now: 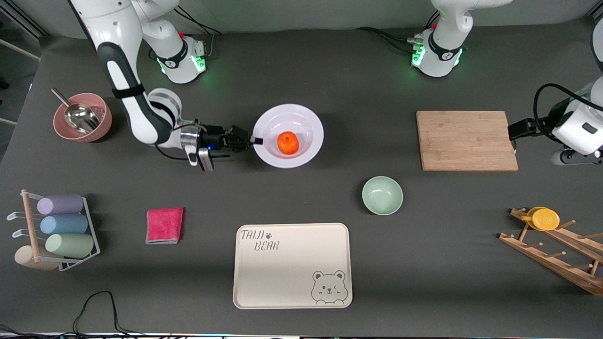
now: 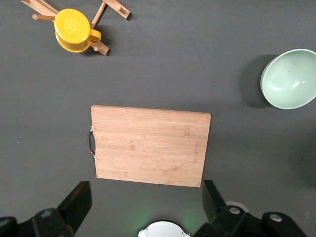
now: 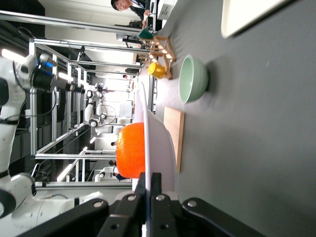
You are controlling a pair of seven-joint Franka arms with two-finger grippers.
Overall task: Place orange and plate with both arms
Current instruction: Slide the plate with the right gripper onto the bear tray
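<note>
We saw right gripper (image 1: 254, 140) clamped on rim of plate (image 1: 308, 118), at plate's edge toward right arm's end of table; fingers (image 3: 156, 190) pinched rim from both faces; orange (image 1: 288, 143) sat in plate's well; plate hung in air over mid-table, farther from front camera than green bowl (image 1: 382, 195) and bear tray (image 1: 292, 265); left gripper (image 2: 143, 207) waited over table beside cutting board (image 2: 150, 145), fingers spread wide, holding nothing.
</note>
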